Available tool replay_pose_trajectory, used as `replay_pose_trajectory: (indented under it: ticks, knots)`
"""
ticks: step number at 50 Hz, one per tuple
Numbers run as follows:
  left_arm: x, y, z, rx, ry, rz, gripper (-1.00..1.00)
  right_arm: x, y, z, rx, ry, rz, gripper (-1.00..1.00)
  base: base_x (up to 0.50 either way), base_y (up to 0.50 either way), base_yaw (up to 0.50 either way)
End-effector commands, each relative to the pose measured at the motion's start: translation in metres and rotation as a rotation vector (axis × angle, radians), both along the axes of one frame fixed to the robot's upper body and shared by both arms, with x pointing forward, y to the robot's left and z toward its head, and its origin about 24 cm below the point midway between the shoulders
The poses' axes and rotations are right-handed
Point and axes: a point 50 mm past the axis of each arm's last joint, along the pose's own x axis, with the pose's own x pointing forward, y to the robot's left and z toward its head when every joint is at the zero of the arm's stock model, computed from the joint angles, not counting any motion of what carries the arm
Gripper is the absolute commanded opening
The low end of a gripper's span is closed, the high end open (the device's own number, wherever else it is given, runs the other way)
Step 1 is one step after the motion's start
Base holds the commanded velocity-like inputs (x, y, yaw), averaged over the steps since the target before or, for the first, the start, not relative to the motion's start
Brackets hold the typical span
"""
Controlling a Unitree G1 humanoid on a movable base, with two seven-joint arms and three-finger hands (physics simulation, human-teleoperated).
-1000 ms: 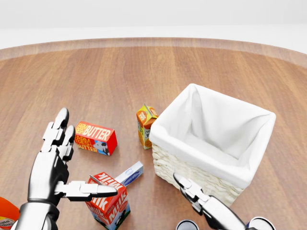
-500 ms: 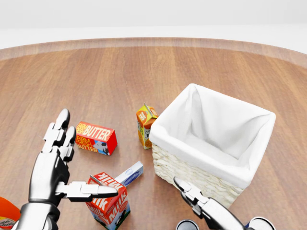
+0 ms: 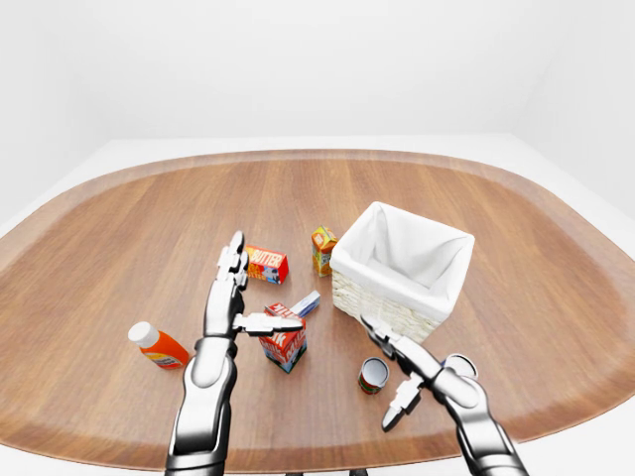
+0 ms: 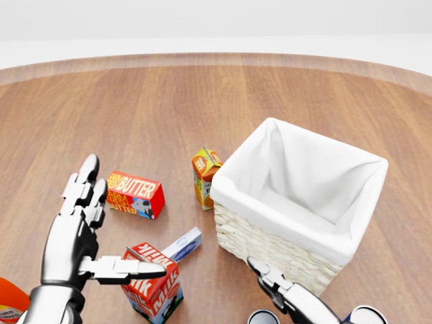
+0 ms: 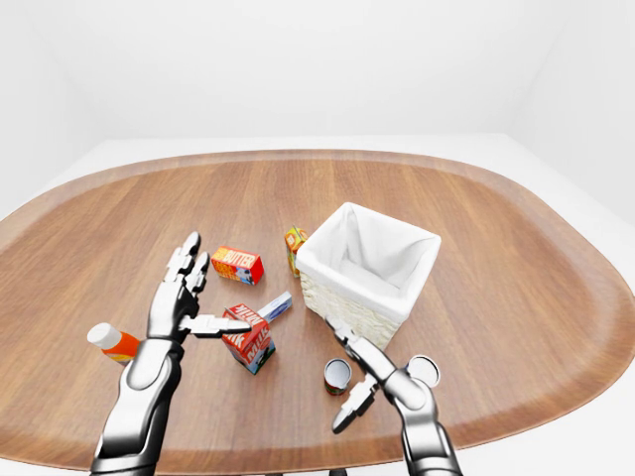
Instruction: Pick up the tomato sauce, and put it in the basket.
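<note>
The tomato sauce can stands upright on the wooden table, below the basket in the left-eye view; only its top shows at the bottom edge of the head view. The white-lined wicker basket stands right of centre. My right hand is open, its fingers spread beside the can on its right, not closed on it. My left hand is open and empty, raised over the milk carton.
A red butter box, an orange juice carton and a small blue-white box lie left of the basket. An orange bottle lies at the far left. A second can stands behind my right hand.
In the head view my right hand has sunk slightly toward the bottom right. The left hand and the objects have not moved.
</note>
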Motion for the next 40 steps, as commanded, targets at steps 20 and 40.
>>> replay_pose_trajectory:
  ticks: [20, 40]
  knots:
    - [-0.0001, -0.0004, -0.0013, 0.002, 0.006, -0.002, 0.95, 0.0021, -0.0020, -0.0110, -0.026, 0.046, -0.014, 1.00, 0.00, 0.00, 0.00]
    - [-0.0004, -0.0012, -0.0034, 0.004, 0.014, -0.004, 0.95, 0.0038, -0.0003, -0.0116, -0.038, 0.045, -0.010, 1.00, 0.00, 0.00, 0.00]
